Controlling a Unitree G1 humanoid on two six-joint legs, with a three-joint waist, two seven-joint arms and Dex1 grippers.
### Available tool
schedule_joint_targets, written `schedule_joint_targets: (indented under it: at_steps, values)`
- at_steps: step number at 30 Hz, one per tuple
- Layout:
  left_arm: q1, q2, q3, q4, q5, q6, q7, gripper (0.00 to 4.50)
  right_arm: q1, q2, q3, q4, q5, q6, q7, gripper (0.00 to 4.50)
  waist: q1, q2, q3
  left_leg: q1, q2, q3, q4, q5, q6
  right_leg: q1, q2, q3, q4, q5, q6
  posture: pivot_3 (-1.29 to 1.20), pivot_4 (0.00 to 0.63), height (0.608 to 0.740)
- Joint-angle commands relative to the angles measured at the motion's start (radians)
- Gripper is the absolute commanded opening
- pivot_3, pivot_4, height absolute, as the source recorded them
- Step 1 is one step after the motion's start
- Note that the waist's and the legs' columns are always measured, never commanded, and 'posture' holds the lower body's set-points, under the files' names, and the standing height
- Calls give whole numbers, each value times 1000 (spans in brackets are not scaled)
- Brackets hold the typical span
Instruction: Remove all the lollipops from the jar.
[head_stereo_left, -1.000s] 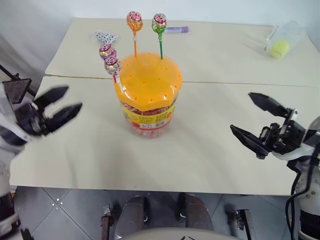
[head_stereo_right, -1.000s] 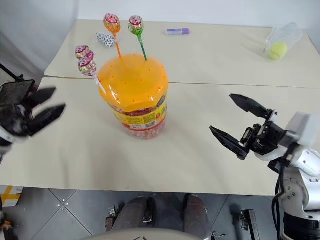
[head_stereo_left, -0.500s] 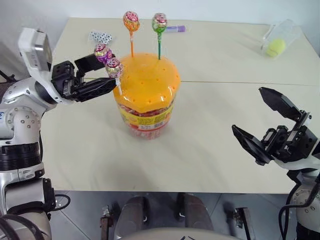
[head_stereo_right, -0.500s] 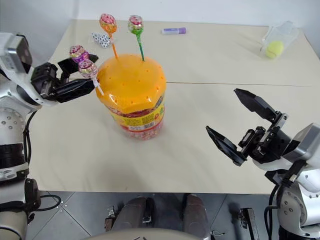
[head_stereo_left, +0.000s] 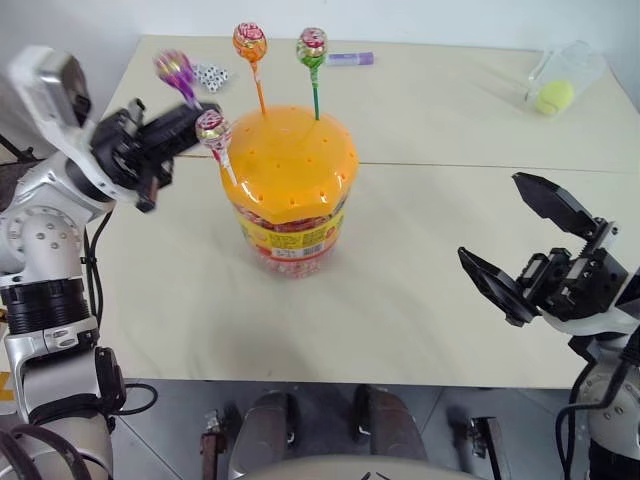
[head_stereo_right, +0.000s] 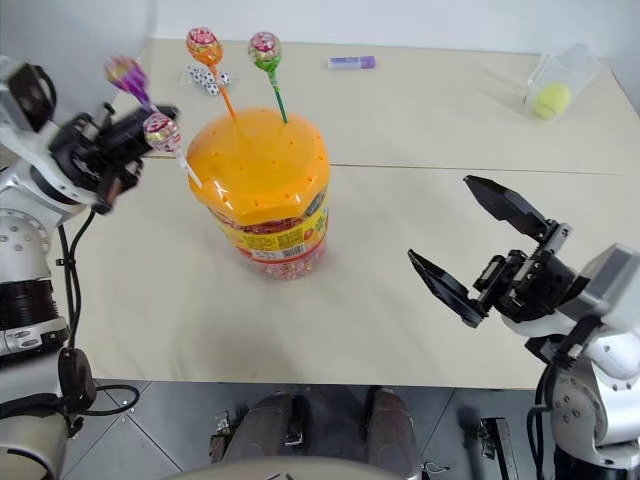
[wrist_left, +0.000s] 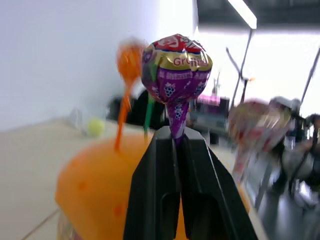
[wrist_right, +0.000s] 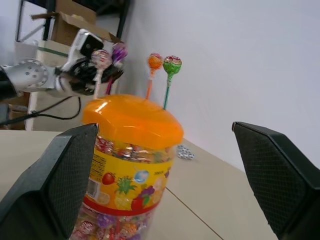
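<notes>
The jar (head_stereo_left: 291, 190) stands mid-table, a clear cylinder with a domed orange lid (head_stereo_left: 292, 155) and a yellow and red label. Three lollipops stick up from the lid: one on an orange stick (head_stereo_left: 249, 42), one on a green stick (head_stereo_left: 312, 45) and one on a white stick (head_stereo_left: 212, 127). My left gripper (head_stereo_left: 198, 108) is shut on the stick of a purple-wrapped lollipop (wrist_left: 176, 65), held up beside the lid's left edge. My right gripper (head_stereo_left: 490, 215) hovers open over the table to the right of the jar, nothing between its fingers (wrist_right: 55, 180).
A small clear container with a yellow ball (head_stereo_left: 557, 82) lies at the far right. A purple marker (head_stereo_left: 350, 59) and a black-and-white patterned object (head_stereo_left: 212, 75) lie on the far table behind the jar. A seam (head_stereo_left: 480, 168) joins the two tables.
My left gripper swung in from the left, shut on the purple lollipop's stick and lifted it up and leftward off the lid. The right gripper stayed open in place.
</notes>
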Motion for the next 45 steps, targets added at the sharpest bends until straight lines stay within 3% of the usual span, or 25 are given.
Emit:
schedule_joint_targets:
  at_steps: [1, 3, 8, 11, 15, 19, 25, 28, 32, 35, 39, 45]
  values:
    - [-2, 10, 168, 27, -109, 38, 155, 53, -67, -26, 54, 35, 14, -9, 87, 4500, -8, 0, 0, 0, 0, 0, 0, 0, 0, 0, 0, 0, 0, 0, 0, 0, 150, 740]
    - [75, 51, 213, 18, -76, 43, 194, 53, -113, -54, 98, 80, 12, -6, 183, 4500, -16, 0, 0, 0, 0, -1, 0, 0, 0, 0, 0, 0, 0, 0, 0, 0, 150, 740]
    - [523, 198, 230, -67, 173, -12, 192, 53, -227, -166, 208, 224, 10, 35, 469, 4500, -42, 0, 0, 3, 0, 2, -4, -2, 1, 0, 0, 1, 0, 0, 0, 0, 150, 740]
    - [824, 180, 266, -140, 291, -33, 232, 53, -263, -206, 236, 307, -14, 38, 574, 4500, -40, -2, 0, 2, 5, 1, -3, -3, 0, 0, 0, 0, -2, 0, 0, 0, 150, 740]
    - [997, 128, 282, -248, 313, -10, 297, 53, -268, -216, 237, 368, -39, 21, 616, 4500, -17, -5, -1, 1, 6, 1, 1, -8, 2, 0, -1, 1, -3, 0, 0, 0, 150, 740]
    - [1069, 102, 244, -309, 348, -14, 318, 970, -260, -218, 221, 390, -46, 28, 602, 4500, -12, -3, -1, 1, 6, 2, 1, -9, -1, 1, -3, 2, -4, 0, 0, 0, 150, 740]
    - [952, 181, 312, -221, 352, -220, 127, 2682, -247, -200, 160, 353, -10, 59, 497, 4500, -12, -3, -1, 1, 8, 2, 1, -10, -2, -1, -2, 1, -4, 0, -3, 0, 150, 740]
    - [853, 268, 342, -189, 282, -246, -28, 2682, -214, -189, 95, 292, 42, 99, 410, 4500, -14, -3, -1, 0, 9, 3, 1, -10, -3, -2, -1, -1, -2, 0, -4, 0, 150, 740]
    - [657, 315, 273, -238, 101, -115, -94, 2682, -191, -160, 17, 201, 111, 136, 278, 4500, -16, -1, 0, 0, 10, 5, 1, -11, -3, -3, 0, -1, -2, 0, -3, 0, 150, 740]
    - [477, 279, 165, -289, 25, -66, -70, 2682, -187, -129, -17, 123, 136, 145, 175, 4500, -13, -1, -1, 0, 10, 5, 2, -11, -2, -3, 1, -2, -1, 0, -3, 0, 150, 740]
    - [268, 191, 11, -281, 40, -69, -52, 2682, -131, -111, -47, 18, 136, 152, 80, 4500, -12, -1, -1, 1, 9, 6, 2, -10, -2, -2, 2, -1, 0, 0, -3, 0, 150, 740]
    - [184, 164, -116, -248, 95, -73, -119, 2682, -53, -99, -62, -45, 115, 129, 33, 4500, -21, -2, -1, 1, 4, 8, 3, -10, -2, -3, 4, 1, -1, 0, -3, 0, 150, 740]
